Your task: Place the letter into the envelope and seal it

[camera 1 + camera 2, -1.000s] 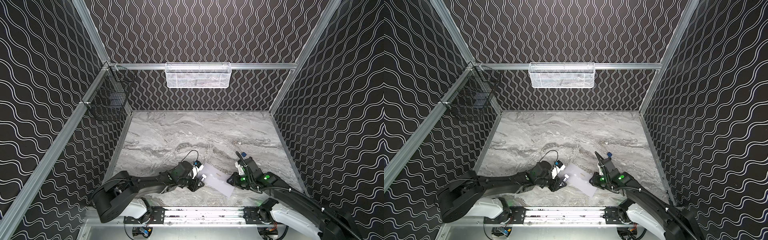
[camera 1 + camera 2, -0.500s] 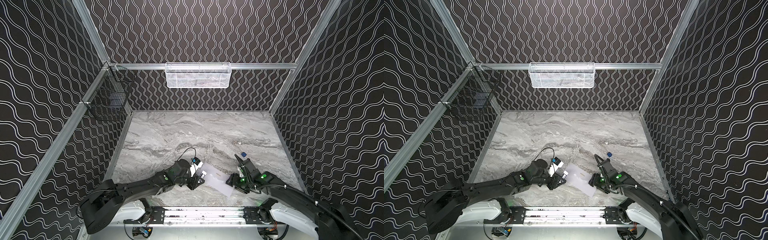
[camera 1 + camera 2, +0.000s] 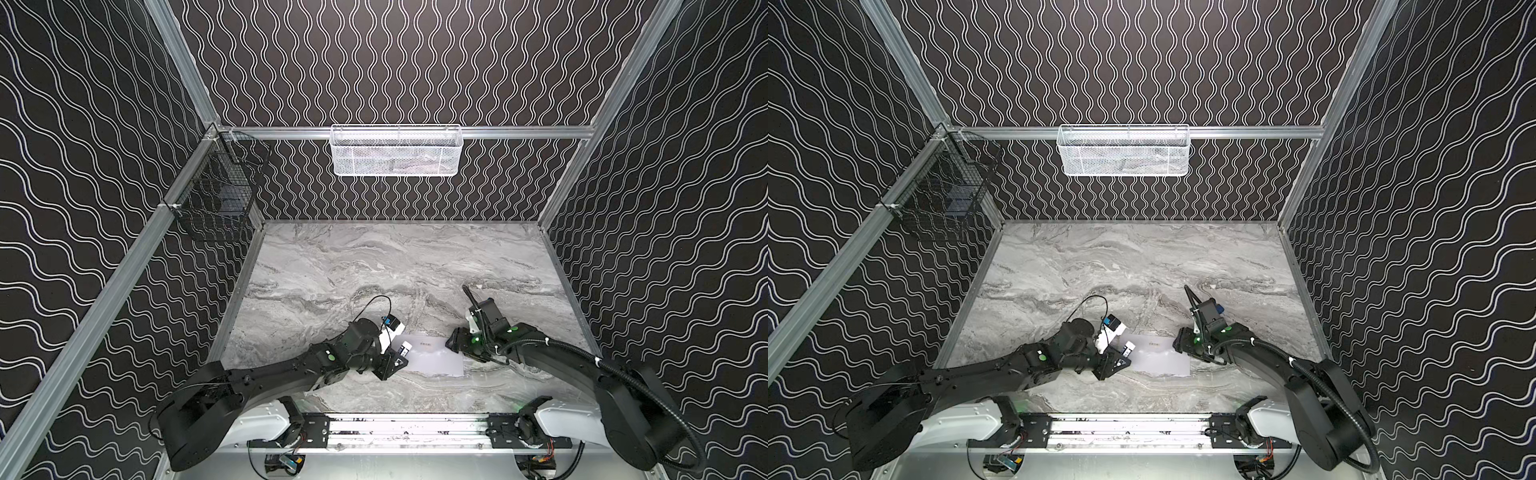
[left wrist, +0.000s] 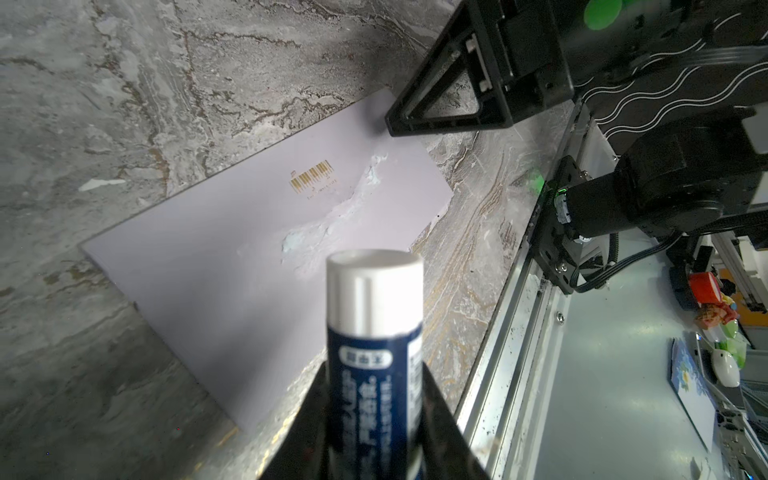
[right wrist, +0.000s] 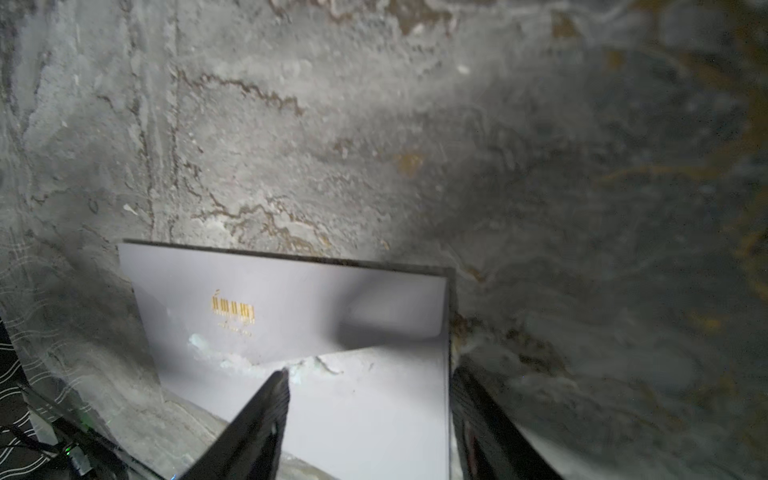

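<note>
envelope (image 3: 432, 357) lies flat on the surface (image 3: 374, 270), low centre in both top views, between the two hands; letter not seen in any view: judged to be inside already, not confirmable

flap appears folded down with glue smears around its tip, so the step is judged to be pressing the seal shut

right hand (image 3: 455, 347) sits at the envelope's right end in a top view, jaws spread wide, nothing gripped; in the right wrist view one finger (image 5: 257, 424) is over the flap tip, the other just off the envelope's edge; contact cannot be told

left hand (image 3: 392, 365) sits at the envelope's left end, clamped on a glue stick (image 4: 374, 332), white end aimed at the envelope

to be done well: flap should be pressed from the tip outward along the glued edges, with a flat pad so the paper isn't dragged; sliding on the smooth surface is likely, so the far end should be pinned; glue stick should be kept off the paper

view differences: glue smears, flap edge and gold barcode-like mark (image 4: 311, 179) are resolved only in the wrist views; top views give a pale rectangle with a faint mark, but only they show both arms together
</note>
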Controlling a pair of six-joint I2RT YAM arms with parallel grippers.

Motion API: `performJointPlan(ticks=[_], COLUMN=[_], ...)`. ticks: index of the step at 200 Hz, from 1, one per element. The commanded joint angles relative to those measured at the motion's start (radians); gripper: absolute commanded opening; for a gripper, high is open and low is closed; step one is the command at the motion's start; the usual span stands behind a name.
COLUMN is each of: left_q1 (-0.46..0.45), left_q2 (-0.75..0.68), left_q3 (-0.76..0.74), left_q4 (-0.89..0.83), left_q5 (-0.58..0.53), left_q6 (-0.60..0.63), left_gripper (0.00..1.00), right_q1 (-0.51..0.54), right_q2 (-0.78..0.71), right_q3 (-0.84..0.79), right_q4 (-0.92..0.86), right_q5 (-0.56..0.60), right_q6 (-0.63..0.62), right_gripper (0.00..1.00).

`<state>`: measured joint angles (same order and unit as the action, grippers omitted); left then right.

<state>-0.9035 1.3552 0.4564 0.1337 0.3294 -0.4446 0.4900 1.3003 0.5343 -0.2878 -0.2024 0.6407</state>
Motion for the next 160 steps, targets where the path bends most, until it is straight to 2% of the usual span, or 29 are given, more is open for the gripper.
performJointPlan(ticks=[1,44,69,97,130,143,160], left_q1=[0.003,0.003,0.003,0.002,-0.002,-0.011,-0.028], left_q2=[-0.005,-0.018,-0.042,-0.079,-0.085,-0.084,-0.084], left_q3=[0.008,0.011,0.014,0.041,0.123,0.158,0.191], left_q4=[0.017,0.012,0.012,0.014,-0.040,-0.077,-0.117], left_q5=[-0.003,-0.011,-0.019,-0.034,0.007,0.020,0.027], left_q6=[0.008,0.021,0.070,0.170,0.309,0.358,0.404], left_gripper=[0.00,0.00,0.00,0.00,0.00,0.00,0.00], right_q1=[-0.009,-0.022,-0.048,-0.048,-0.044,-0.037,-0.027], right_q2=[0.048,0.059,-0.044,-0.228,-0.312,-0.338,-0.352], right_q3=[0.005,0.024,0.091,0.154,0.200,0.206,0.225], right_q4=[-0.053,-0.058,-0.181,-0.232,-0.245,-0.183,-0.125], right_q5=[0.005,-0.009,-0.055,-0.301,-0.580,-0.652,-0.689], right_q6=[-0.047,-0.068,-0.126,-0.193,-0.325,-0.322,-0.318], right_gripper=[0.63,0.62,0.64,0.67,0.67,0.67,0.67])
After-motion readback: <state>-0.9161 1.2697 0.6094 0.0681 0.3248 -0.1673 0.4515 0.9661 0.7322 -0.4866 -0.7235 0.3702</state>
